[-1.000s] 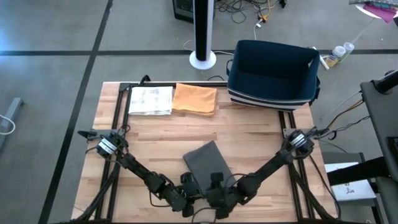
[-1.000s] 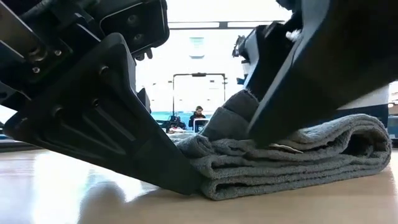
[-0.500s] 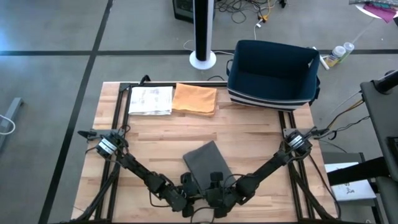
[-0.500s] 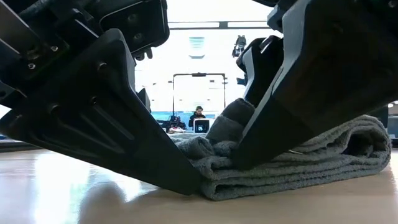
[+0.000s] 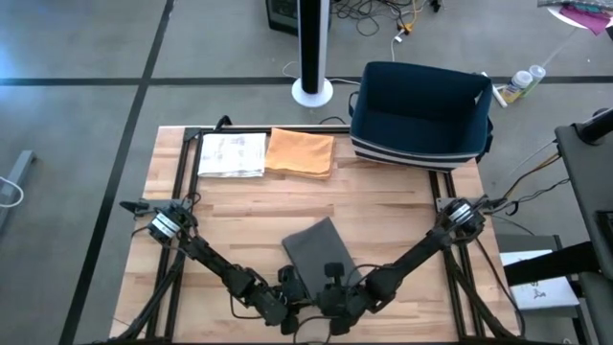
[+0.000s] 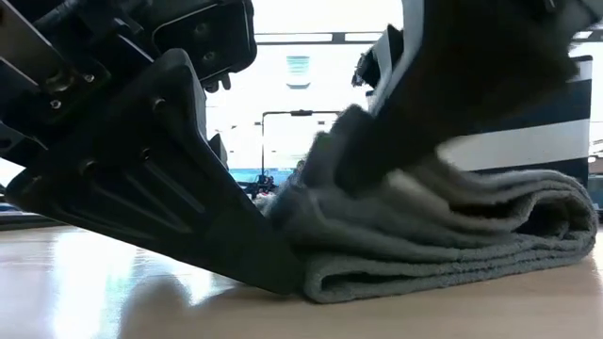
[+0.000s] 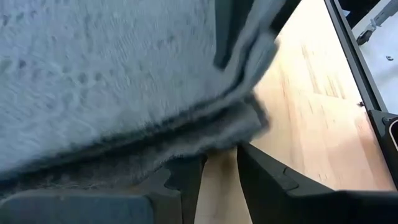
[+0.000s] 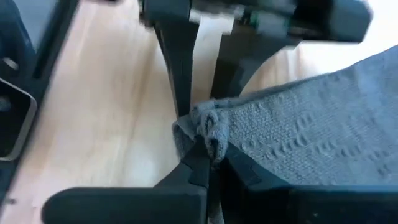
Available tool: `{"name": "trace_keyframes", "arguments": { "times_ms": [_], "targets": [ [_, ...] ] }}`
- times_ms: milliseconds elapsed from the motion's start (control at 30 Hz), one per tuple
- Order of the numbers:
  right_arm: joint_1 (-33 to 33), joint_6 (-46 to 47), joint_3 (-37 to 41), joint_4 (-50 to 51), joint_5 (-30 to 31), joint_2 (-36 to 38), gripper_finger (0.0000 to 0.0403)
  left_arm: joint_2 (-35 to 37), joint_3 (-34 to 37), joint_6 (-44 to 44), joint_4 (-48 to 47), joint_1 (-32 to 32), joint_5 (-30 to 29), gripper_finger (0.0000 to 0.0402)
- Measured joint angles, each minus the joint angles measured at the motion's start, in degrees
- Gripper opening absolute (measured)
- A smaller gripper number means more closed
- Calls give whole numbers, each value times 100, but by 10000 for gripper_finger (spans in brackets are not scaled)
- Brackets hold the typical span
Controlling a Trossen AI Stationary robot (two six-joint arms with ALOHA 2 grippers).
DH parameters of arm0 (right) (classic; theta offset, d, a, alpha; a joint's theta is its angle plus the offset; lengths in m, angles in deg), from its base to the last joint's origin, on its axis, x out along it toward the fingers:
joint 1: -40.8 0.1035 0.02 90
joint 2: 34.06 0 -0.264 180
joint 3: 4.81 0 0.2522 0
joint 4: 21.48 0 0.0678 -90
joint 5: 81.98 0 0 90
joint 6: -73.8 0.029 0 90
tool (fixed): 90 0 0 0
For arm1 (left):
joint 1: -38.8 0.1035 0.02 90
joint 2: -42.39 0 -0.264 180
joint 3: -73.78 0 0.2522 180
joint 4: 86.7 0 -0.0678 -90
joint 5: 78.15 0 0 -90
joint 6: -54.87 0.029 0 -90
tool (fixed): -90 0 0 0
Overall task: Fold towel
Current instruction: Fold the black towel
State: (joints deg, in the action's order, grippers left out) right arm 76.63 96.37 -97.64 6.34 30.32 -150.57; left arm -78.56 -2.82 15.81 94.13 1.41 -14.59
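The folded grey terry towel (image 5: 319, 246) lies near the front edge of the wooden table (image 5: 402, 206). The right gripper (image 8: 205, 146) is clamped together on its near corner; the left gripper (image 5: 290, 287) is at the same edge, its jaws slightly apart around the hem. The cloth is judged soft, light and limp, so corners should be taken. Open room is seen toward the back edge.

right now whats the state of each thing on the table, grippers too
grey towel: folded in layers, flat on the table, near edge pinched up
right gripper: shut on the grey towel's near edge
left gripper: at the same edge, lower finger under the towel
orange cloth: folded, lying flat
white cloth: folded, lying flat beside the orange one
navy basket: upright, open top
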Motion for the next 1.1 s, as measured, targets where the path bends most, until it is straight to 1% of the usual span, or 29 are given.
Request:
{"name": "trace_keyframes", "arguments": {
  "times_ms": [100,333,567,800,933,1100],
  "targets": [
    [-8,10,-2,65,23,90,16,0,0,0,1,0,2,106],
    [-37,6,-2,46,26,94,4,0,0,-2,0,0,6,111],
    [-98,39,-4,-652,131,77,4,0,0,-8,0,0,2,101],
    [-87,339,28,-586,117,-161,5,0,0,-24,0,0,0,101],
    [-87,387,28,-649,27,-343,21,0,0,-24,1,0,2,108],
    [-91,410,31,-718,-278,-471,56,0,0,-22,0,0,4,114]
  ]
}}
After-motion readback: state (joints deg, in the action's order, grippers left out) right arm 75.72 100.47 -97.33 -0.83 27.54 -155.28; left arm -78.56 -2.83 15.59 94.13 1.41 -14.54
